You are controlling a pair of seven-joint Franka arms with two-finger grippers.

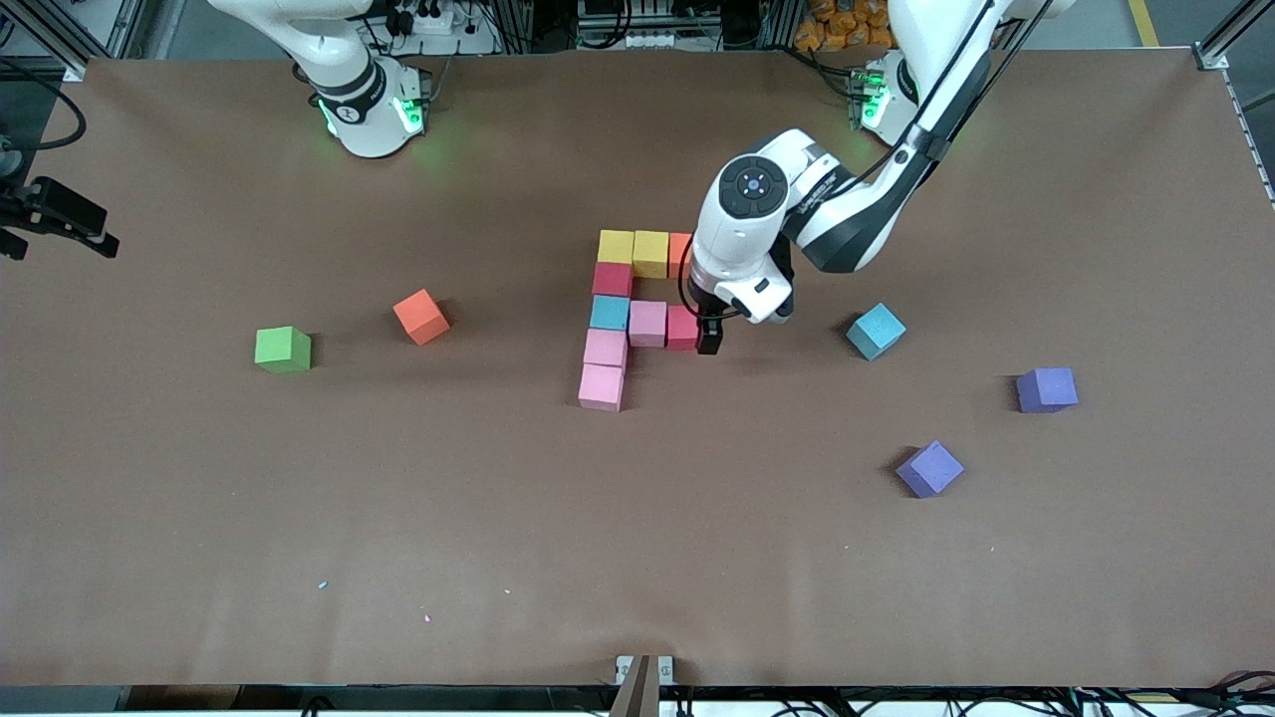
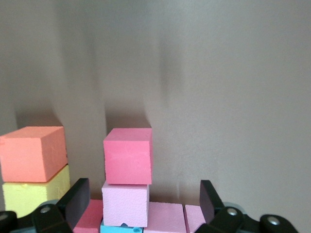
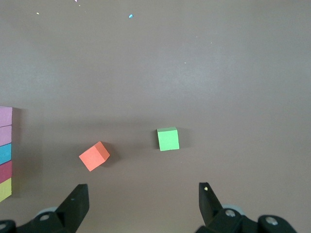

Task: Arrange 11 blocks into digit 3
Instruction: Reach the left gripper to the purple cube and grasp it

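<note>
The partly built digit 3 (image 1: pixel 628 314) is made of touching blocks: two yellow (image 1: pixel 634 250) and one orange (image 1: pixel 680 249) form the bar nearest the robots. A column of red (image 1: pixel 612 279), light blue (image 1: pixel 609 312) and two pink (image 1: pixel 603 366) runs toward the front camera. A pink (image 1: pixel 647 323) and a red block (image 1: pixel 682 328) form a middle bar. My left gripper (image 1: pixel 709 334) (image 2: pixel 144 204) hangs open over that middle bar, holding nothing. Loose blocks lie around: orange (image 1: pixel 421 317) (image 3: pixel 95 156), light blue (image 1: pixel 876 331) and two purple (image 1: pixel 1047 389) (image 1: pixel 929 468). My right gripper (image 3: pixel 143 194) waits open and empty, at the edge of the front view.
A green cube (image 1: pixel 283 350) (image 3: pixel 168 139) lies beside the loose orange block toward the right arm's end of the table. My black right gripper (image 1: pixel 55 214) juts in at that end's edge. The left arm (image 1: pixel 857 214) stretches low over the table near the figure.
</note>
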